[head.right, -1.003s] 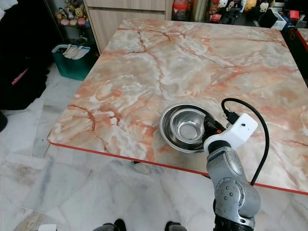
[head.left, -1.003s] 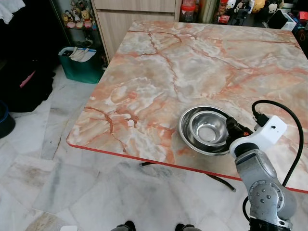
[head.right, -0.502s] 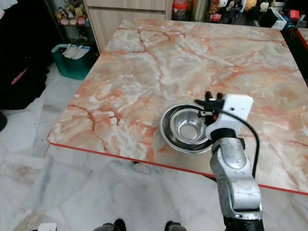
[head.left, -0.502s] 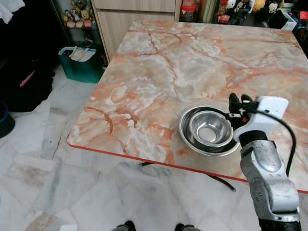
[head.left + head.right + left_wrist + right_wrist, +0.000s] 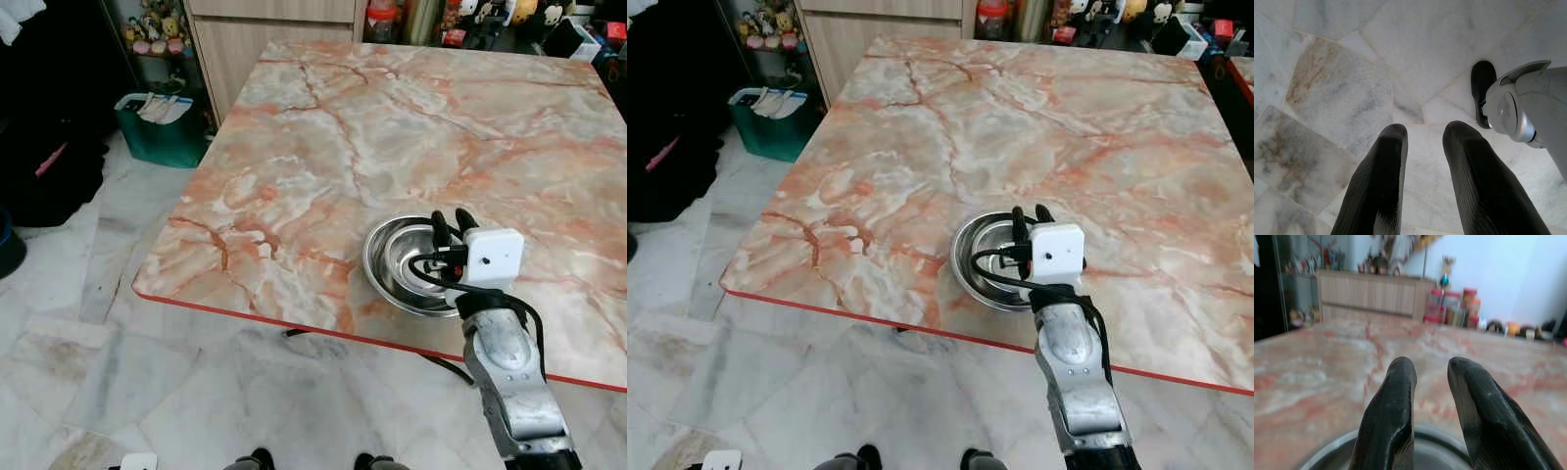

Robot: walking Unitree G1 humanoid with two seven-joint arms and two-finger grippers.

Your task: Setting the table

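Note:
Two steel bowls, one nested in the other, sit on the pink marble table close to its red front edge. My right gripper hovers just over the bowls' right side, fingers pointing toward the far end of the table, open with nothing between them. In the right wrist view the right gripper looks along the tabletop, with the bowls' rim below its fingers. My left gripper hangs idle over the floor, open and holding nothing.
A green bin stands on the marble floor left of the table, beside a wooden cabinet. Jars and small items crowd the far end. My own foot shows on the floor tiles.
My right arm lifted from beside the bowls' right rim and swung left, so the gripper now sits over the bowls. The bowls stayed put.

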